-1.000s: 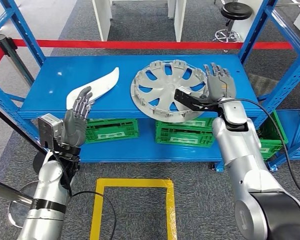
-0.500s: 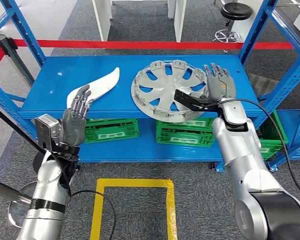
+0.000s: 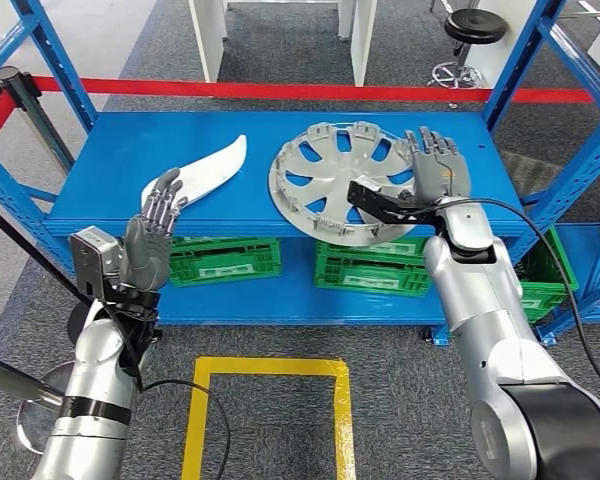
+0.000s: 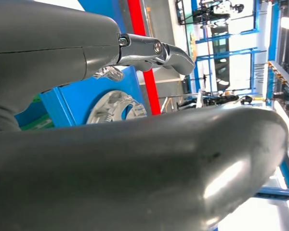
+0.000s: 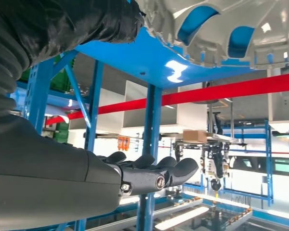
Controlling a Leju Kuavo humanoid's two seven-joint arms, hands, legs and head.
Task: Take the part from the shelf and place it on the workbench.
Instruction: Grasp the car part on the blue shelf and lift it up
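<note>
A silver wheel cover (image 3: 344, 180) lies on the blue shelf (image 3: 123, 160), toward its right half, with its near edge reaching past the shelf's front lip. The right hand (image 3: 435, 170) is raised at the cover's right rim, its fingers (image 3: 431, 142) straight and spread above the shelf, while a dark thumb-like part reaches in across the cover's near right portion — whether it actually clamps the rim cannot be told. In the right wrist view the cover's pale ribbed underside (image 5: 223, 29) sits just beside the dark cuff, and the fingers (image 5: 161, 175) are extended together with nothing between them. The left hand (image 3: 152, 235) is held up in front of the shelf's left half, fingers apart and holding nothing, its fingertips overlapping the near end of a white curved trim piece (image 3: 199, 172) that lies on the shelf well left of the cover. Green crates (image 3: 221, 260) sit on the lower level under the shelf, and a yellow taped square (image 3: 267, 410) marks the grey floor.
</note>
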